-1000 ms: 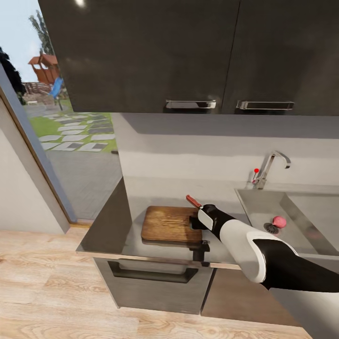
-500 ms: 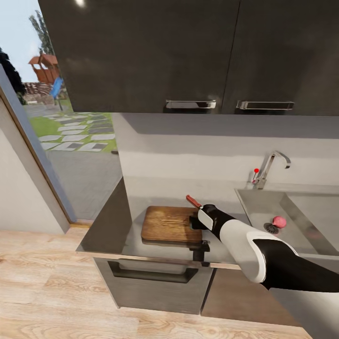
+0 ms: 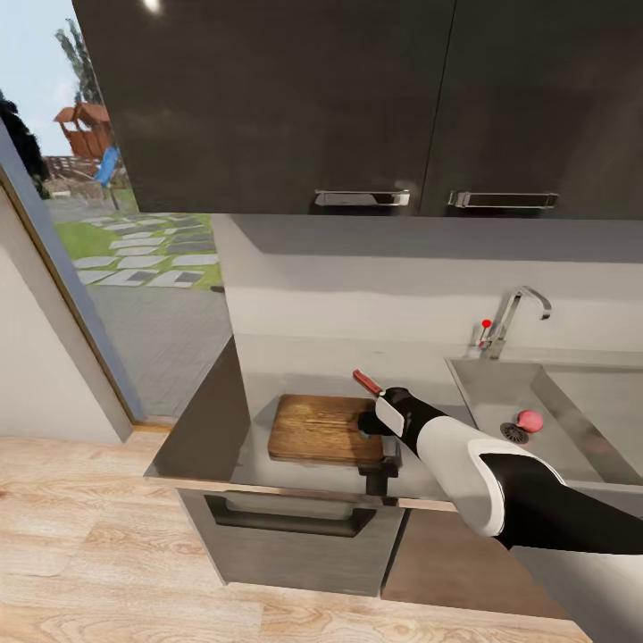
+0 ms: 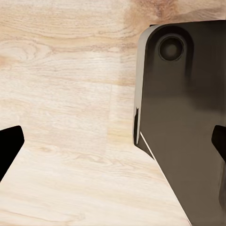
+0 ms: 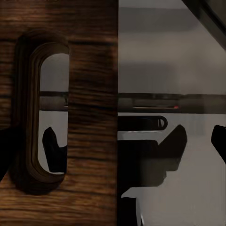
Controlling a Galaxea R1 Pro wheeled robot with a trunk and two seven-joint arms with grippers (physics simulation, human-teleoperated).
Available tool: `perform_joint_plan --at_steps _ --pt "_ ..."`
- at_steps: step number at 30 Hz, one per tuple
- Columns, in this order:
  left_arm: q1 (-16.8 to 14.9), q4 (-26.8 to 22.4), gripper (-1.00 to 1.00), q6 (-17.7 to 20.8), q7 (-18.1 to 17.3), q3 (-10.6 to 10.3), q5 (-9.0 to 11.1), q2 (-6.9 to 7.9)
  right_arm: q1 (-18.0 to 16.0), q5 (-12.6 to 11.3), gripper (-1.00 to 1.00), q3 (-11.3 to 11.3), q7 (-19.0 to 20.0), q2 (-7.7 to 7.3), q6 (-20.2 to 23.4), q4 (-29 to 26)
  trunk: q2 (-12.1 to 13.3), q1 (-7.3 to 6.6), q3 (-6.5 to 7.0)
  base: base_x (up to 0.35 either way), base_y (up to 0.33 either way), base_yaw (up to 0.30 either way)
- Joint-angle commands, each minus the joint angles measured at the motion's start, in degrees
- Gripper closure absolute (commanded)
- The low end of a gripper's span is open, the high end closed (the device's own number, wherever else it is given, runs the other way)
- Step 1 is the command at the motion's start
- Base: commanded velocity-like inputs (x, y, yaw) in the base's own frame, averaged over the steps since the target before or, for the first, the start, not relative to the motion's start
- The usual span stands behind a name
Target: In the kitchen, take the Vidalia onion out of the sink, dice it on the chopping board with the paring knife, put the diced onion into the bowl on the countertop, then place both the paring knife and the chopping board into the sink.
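Observation:
The brown chopping board lies on the grey countertop, left of the sink. My right gripper hangs over the board's right end, open. In the right wrist view its fingers straddle the board's edge beside the slot hole; one is over wood, the other over the counter. The paring knife's red-brown handle pokes out just behind my wrist, which hides its blade. The pink-red Vidalia onion sits in the sink by the drain. My left gripper is open over the floor. The bowl is out of view.
Dark wall cabinets with steel handles hang over the counter. The chrome tap with a red knob stands behind the sink. The countertop ends left of the board, where a glass door opens onto a garden. Light wood floor lies below.
The board's far edge sits slightly lower in the picture and its front edge looks thinner than before. My right arm has barely moved.

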Motion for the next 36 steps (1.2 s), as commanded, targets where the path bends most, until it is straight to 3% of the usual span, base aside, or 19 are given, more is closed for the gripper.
perform_joint_plan --at_steps 1,22,24,25,29,36 --pt "-0.06 0.10 -1.00 -0.31 0.07 -0.01 0.07 0.00 -0.02 -0.26 -1.00 -0.41 -0.46 0.03 0.14 -0.09 -0.11 0.03 -0.10 0.000 0.000 0.000" --pt "-0.07 0.10 -1.00 -0.31 0.09 -0.01 0.07 -0.01 -0.02 -0.28 -1.00 -0.52 -1.05 0.03 0.47 -1.55 -0.11 0.03 -0.10 0.000 0.000 0.000" --pt "-0.07 0.10 -1.00 -0.31 0.09 -0.01 0.07 0.00 -0.02 -0.29 -1.00 -0.58 -2.14 0.03 0.81 -3.27 -0.11 0.03 -0.10 0.000 0.000 0.000" --pt "-0.08 0.10 -1.00 -0.31 0.07 -0.01 0.07 0.00 -0.02 -0.36 -1.00 -0.59 -3.93 0.03 2.88 -7.78 -0.11 0.03 -0.10 0.000 0.000 0.000" --pt "-0.07 0.10 -1.00 -0.31 0.07 -0.01 0.07 -0.02 -0.02 -0.52 -1.00 -0.59 -6.48 0.03 9.17 -15.15 -0.11 0.03 -0.10 0.000 0.000 0.000" --pt "-0.07 0.10 -1.00 -0.31 0.06 -0.01 0.07 -0.01 -0.02 -0.61 -1.00 -0.50 -8.03 0.03 14.15 -22.04 -0.11 0.03 -0.10 -0.004 0.000 0.000"
